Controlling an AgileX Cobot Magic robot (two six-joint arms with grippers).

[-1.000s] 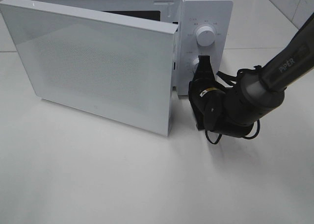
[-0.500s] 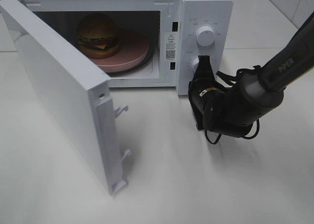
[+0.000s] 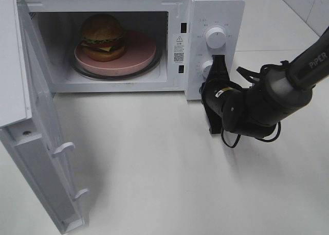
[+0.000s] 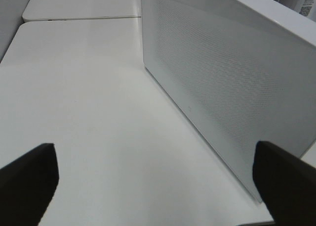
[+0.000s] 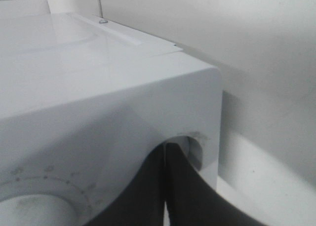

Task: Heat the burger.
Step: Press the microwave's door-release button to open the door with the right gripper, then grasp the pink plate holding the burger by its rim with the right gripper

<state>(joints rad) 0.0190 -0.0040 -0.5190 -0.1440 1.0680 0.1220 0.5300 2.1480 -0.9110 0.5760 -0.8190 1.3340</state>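
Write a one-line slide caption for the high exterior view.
Microwave door wide open, burger on pink plate inside, right gripper shut at the lower knob.

— Any lettering you can read?
— "PIPER", white on the dark right arm [image 3: 317, 60], at the far right.
— And the microwave [image 3: 226, 14]?
— A warning-triangle sticker [image 3: 178, 39] on the frame right of the cavity, with a QR code [image 3: 178, 56] under it; the print is too small to read. So are the marks around the upper knob [image 3: 214, 37].
— Anything else?
— A yellow label [image 3: 221, 92] behind the right tool [image 3: 218, 65], illegible.
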